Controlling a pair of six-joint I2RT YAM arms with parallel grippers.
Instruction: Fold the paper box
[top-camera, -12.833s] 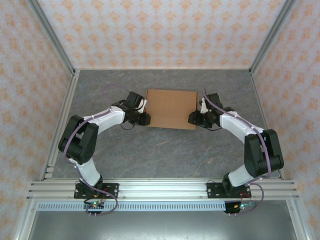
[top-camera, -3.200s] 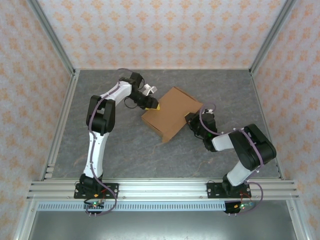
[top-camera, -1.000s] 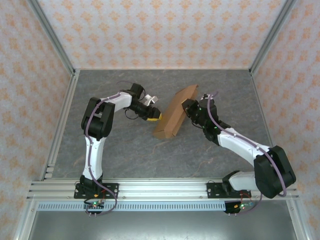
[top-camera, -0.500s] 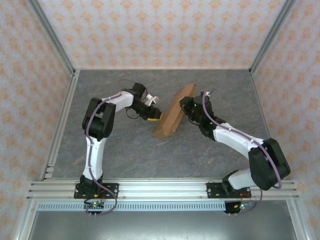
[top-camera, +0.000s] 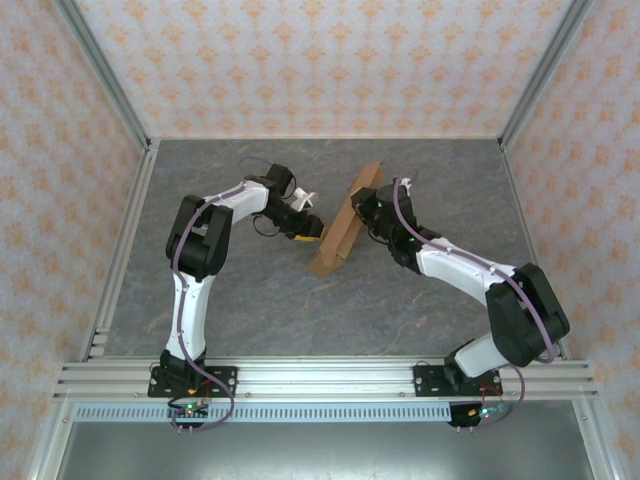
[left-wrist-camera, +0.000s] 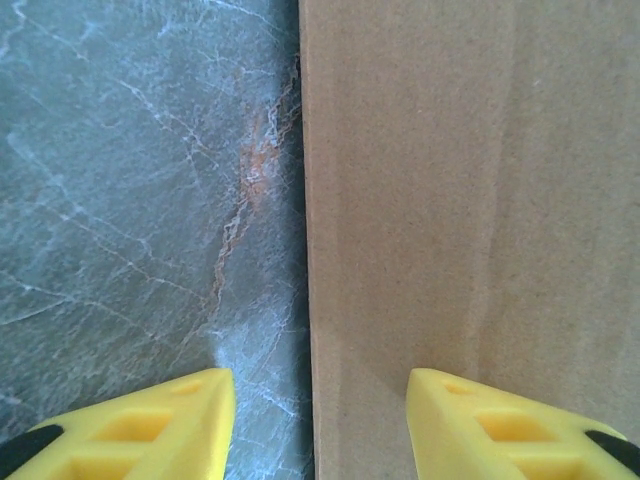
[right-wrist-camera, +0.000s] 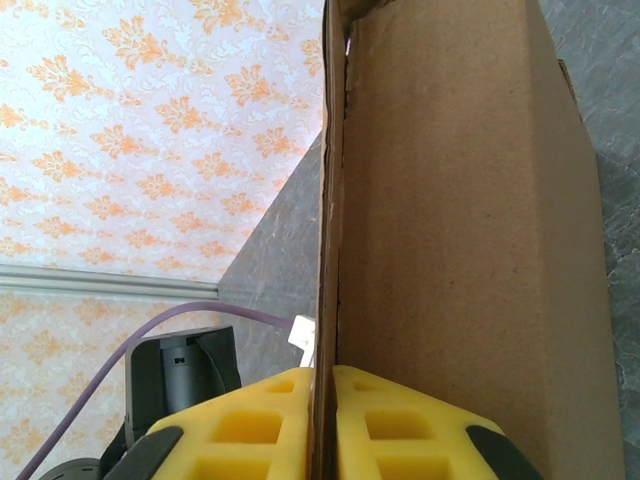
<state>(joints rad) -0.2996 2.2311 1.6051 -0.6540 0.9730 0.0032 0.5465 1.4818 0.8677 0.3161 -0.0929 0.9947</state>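
Paper box (top-camera: 343, 225) on edge, right claw (right-wrist-camera: 325, 388) pinching

Paper box (top-camera: 345, 222) at table (top-camera: 300, 310) ctr, standing on edge, running diag. from near-left to far-right. Left gripper (top-camera: 312, 232) just beside its L face, box edge in line w/ gap btw fingers (left-wrist-camera: 130, 420). Right gripper (top-camera: 362, 205) on R side near far end, thin wall btw pads (right-wrist-camera: 260, 420), touching both.

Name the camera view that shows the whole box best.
Top external: it shows the whole box stood up on edge on the table. Left wrist gives one flat face and its straight edge, close up. Right wrist gives a close wall, its edge pinched in the right end effector.
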